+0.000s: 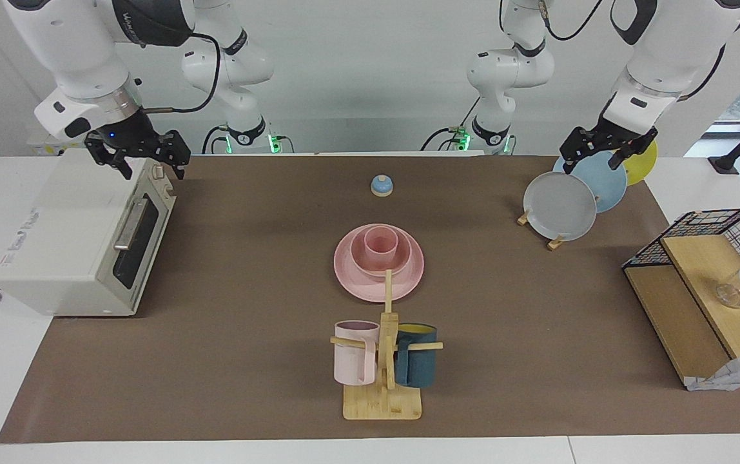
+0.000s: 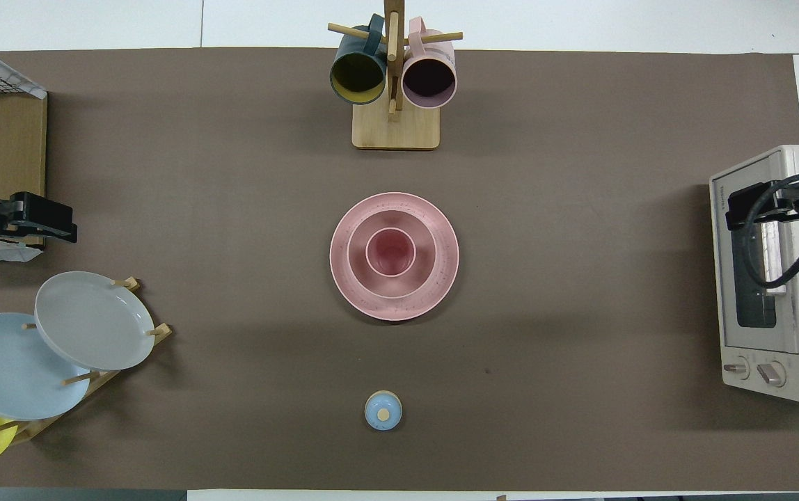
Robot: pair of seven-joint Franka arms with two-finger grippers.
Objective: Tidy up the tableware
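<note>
The matte pink set stands stacked at the middle of the brown mat. The wide plate point(image 1: 410, 276) point(image 2: 436, 282) carries the bowl point(image 1: 360, 259) point(image 2: 360, 270), and the small cup point(image 1: 381, 242) point(image 2: 390, 252) stands upright in the bowl. My right gripper point(image 1: 151, 169) hangs open and empty over the toaster oven at the right arm's end. My left gripper point(image 1: 592, 162) hangs open and empty over the plate rack at the left arm's end. Both are well apart from the pink set.
A toaster oven point(image 1: 80, 238) sits at the right arm's end. A rack holds a grey plate point(image 1: 559, 206), a blue plate point(image 1: 605, 183) and a yellow plate point(image 1: 644, 161). A wooden mug tree point(image 1: 386, 361) holds two mugs. A small blue knob point(image 1: 382, 185) and a wire-and-wood shelf point(image 1: 699, 290) are also there.
</note>
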